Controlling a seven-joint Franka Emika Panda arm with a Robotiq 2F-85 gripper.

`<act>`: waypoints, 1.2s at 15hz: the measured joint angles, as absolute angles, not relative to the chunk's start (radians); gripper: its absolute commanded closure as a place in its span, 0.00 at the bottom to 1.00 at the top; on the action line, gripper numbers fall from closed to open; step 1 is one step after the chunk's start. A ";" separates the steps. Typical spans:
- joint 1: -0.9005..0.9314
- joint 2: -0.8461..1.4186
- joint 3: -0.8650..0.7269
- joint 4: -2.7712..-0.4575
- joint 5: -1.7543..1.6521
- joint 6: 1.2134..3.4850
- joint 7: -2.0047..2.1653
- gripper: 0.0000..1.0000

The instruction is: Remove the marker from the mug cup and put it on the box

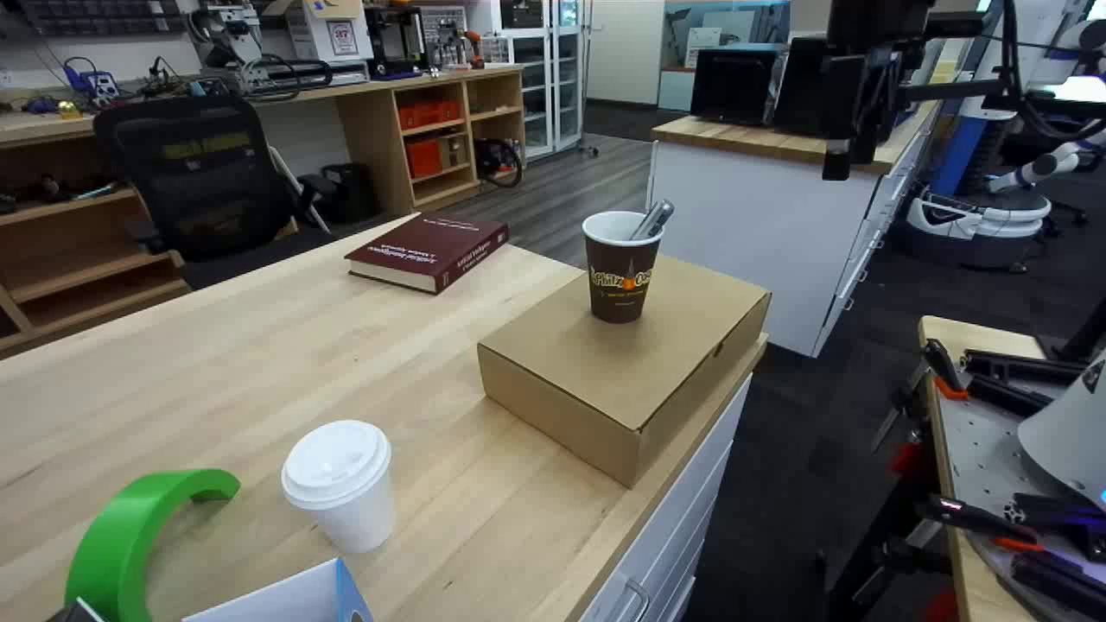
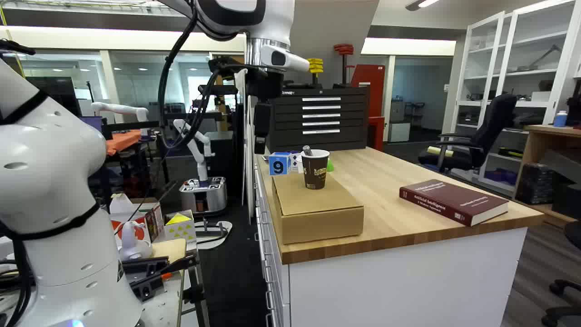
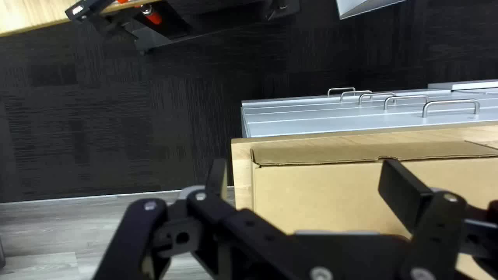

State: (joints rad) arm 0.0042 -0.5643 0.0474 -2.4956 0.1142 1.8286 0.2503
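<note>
The brown paper mug cup (image 1: pixel 619 285) with a white rim stands upright on the tan cardboard box (image 1: pixel 562 345) in both exterior views; cup (image 2: pixel 314 172), box (image 2: pixel 322 225). The marker (image 1: pixel 654 218), greyish here, leans inside the cup with its upper end above the rim; it also shows in an exterior view (image 2: pixel 307 151). My gripper (image 3: pixel 307 181) is open and empty, with the box (image 3: pixel 330 198) below in the wrist view. In an exterior view the gripper (image 2: pixel 260 136) hangs higher than the cup, apart from it. The marker is hidden in the wrist view.
A dark red book (image 1: pixel 432 250) lies on the wooden table (image 1: pixel 259 371). A white-lidded cup (image 1: pixel 341 484), a green arch (image 1: pixel 121 536) and a blue-white number cube (image 2: pixel 279 163) stand along the table. The box sits near the table's drawer-side edge.
</note>
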 measured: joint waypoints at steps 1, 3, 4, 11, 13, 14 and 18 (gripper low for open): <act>0.004 -0.564 0.047 -2.496 0.114 1.829 0.250 0.00; 0.004 -0.564 0.047 -2.496 0.114 1.829 0.250 0.00; 0.004 -0.564 0.047 -2.496 0.114 1.829 0.250 0.00; 0.004 -0.564 0.047 -2.496 0.114 1.829 0.250 0.00; 0.004 -0.564 0.047 -2.496 0.113 1.829 0.250 0.00; 0.004 -0.564 0.047 -2.496 0.112 1.830 0.249 0.00; 0.004 -0.553 0.047 -2.485 0.099 1.860 0.218 0.00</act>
